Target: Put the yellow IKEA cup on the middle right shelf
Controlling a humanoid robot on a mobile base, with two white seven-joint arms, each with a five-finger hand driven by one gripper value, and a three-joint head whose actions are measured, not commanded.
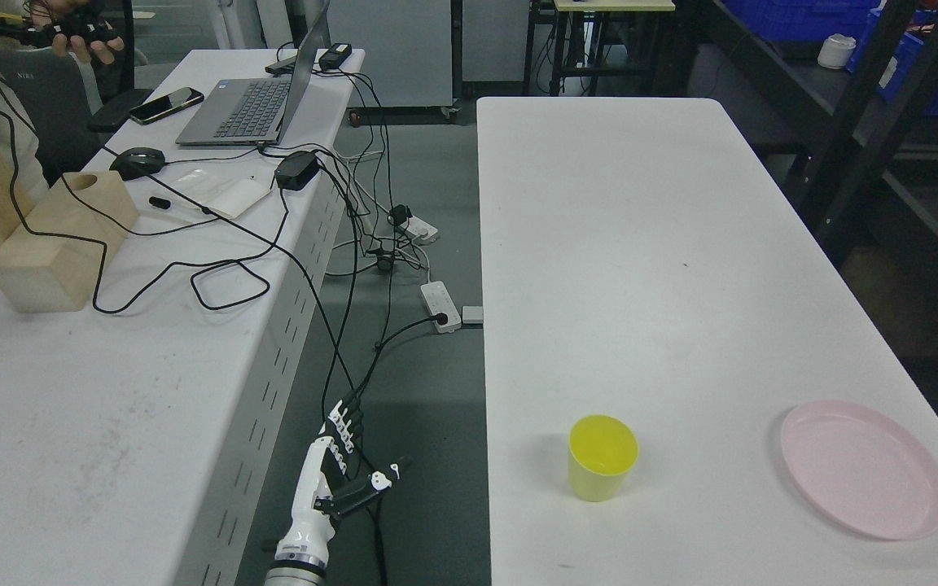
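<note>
- Yellow cup stands upright, mouth open, on the white surface near its front edge, left of centre. Nothing touches it.
- Pink plate lies flat on the same surface, well apart to the cup's right, close to the right edge.
- Left hand hangs low in the gap between the two tables, over the grey floor — fingers extended and relaxed, thumb out to the side, holding nothing. It is well left of the cup, with the surface's left edge between them.
- Right hand does not show.
- Black cables trail down through the gap, passing right beside the left hand; a white power strip lies on the floor farther back.
- Left desk carries an open laptop, a phone, a black mouse, a black power adapter and a wooden block with a cable looped around it.
- A person's hand at top left holds a dark device.
- Dark shelving frame stands beyond the surface's right side — the shelves themselves are mostly out of frame.
</note>
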